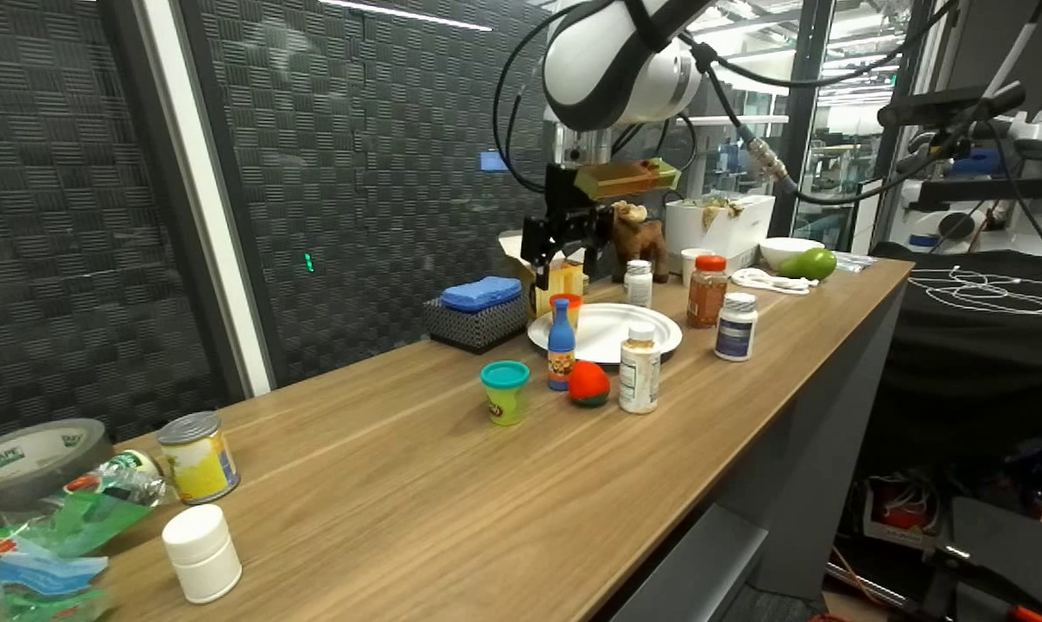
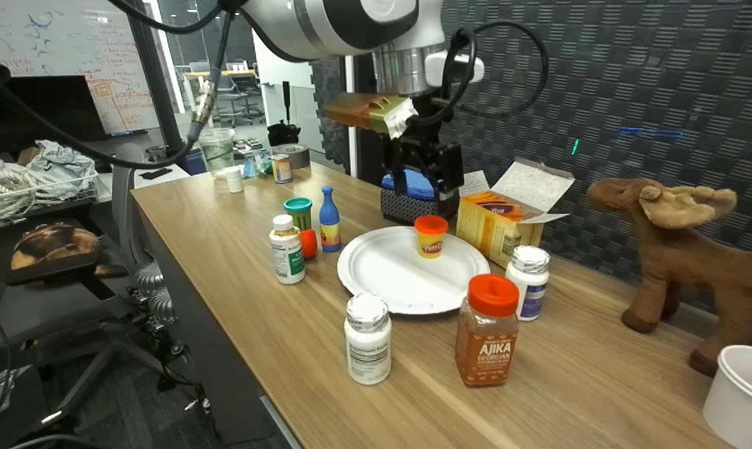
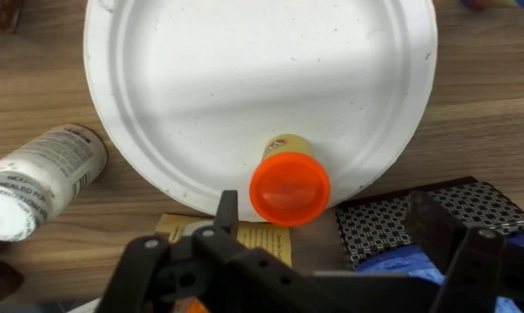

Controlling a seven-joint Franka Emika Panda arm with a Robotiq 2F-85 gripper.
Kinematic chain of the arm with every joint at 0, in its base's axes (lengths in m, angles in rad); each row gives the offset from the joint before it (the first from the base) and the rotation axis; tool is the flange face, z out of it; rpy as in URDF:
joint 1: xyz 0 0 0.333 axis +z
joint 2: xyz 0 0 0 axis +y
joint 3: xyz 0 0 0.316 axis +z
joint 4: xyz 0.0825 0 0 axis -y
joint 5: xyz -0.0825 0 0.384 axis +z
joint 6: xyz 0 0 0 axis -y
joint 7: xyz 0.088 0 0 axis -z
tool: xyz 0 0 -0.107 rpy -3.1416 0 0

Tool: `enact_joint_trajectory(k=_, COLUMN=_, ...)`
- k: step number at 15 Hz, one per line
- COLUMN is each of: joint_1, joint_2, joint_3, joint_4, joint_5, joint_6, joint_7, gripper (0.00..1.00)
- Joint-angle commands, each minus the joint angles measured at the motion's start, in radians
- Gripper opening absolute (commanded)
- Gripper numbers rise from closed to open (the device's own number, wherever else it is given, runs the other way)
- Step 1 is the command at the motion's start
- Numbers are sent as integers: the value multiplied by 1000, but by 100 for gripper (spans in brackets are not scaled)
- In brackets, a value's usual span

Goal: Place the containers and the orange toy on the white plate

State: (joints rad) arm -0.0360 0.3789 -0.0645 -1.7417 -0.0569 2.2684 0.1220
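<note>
Plainly, the black tool (image 3: 323,202) hung over the bench (image 1: 383,484) by the edge of the white plate (image 2: 382,280), its two fingers (image 3: 228,213) standing wide apart. In the wrist view, the yellow Play-Doh tub (image 3: 289,187) with an orange lid showed between the fingertips, clear of both; it stood upright on the plate, below the tool, toward the rim on the tool's side. Past the plate from the tool, in both exterior views, the red-orange ball (image 1: 588,380) lay on the bench, with a blue toy bottle (image 1: 561,345) just beside it, and a green tub (image 1: 505,397) with a teal lid stood upright near them. A white bottle with a green label (image 2: 287,252) stood close to the ball, also beyond the plate from the tool. Farther round the plate, away from the tool, were a white bottle with a bluish label (image 1: 735,333) and a red-lidded Ajika jar (image 2: 488,337); another capped white bottle (image 3: 55,169) stood nearer the tool, just beside the plate. Next to the tool and lower, a yellow carton (image 2: 494,231) with raised flaps stood near a patterned box (image 1: 478,324) bearing a blue bundle (image 1: 482,294). A brown plush moose (image 2: 681,262) stood beyond the carton from the tool.
</note>
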Motion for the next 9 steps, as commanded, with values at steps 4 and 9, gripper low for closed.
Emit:
enact_joint_trajectory(k=4, joint_1=106, joint_2=-250, joint_3=55, joint_4=-181, joint_5=-72, joint_6=103, joint_7=39, gripper=100)
enact_joint_trajectory(k=9, joint_1=174, joint_2=-283, joint_3=145, joint_4=-250, joint_5=-101, joint_6=177, joint_7=-8, gripper=100)
